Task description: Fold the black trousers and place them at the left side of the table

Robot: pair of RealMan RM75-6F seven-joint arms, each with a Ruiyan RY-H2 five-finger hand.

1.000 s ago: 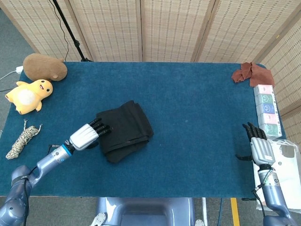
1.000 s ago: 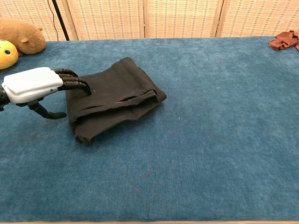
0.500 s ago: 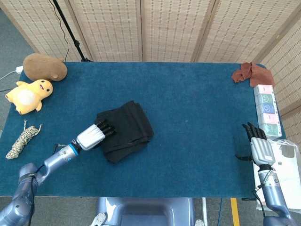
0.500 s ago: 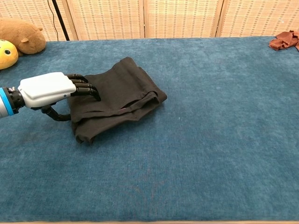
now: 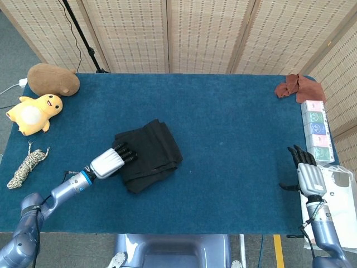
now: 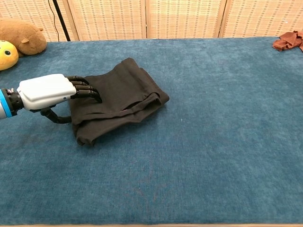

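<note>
- Your left hand [image 6: 53, 92] lies low at the near-left edge of the black trousers [image 6: 118, 97]: fingers [image 6: 84, 88] side by side on top of the cloth, thumb curled under beside the edge. Whether it truly pinches the fabric, I cannot tell.
- The trousers sit folded in a bundle, left of centre on the blue table [image 5: 234, 128].
- Your right hand [image 5: 304, 168] rests at the table's far right edge, fingers straight and slightly apart, holding nothing.
- Plush toys [image 5: 42, 106] and a rope [image 5: 25, 165] sit on the left; a brown cloth [image 5: 298, 86] at the right corner.
</note>
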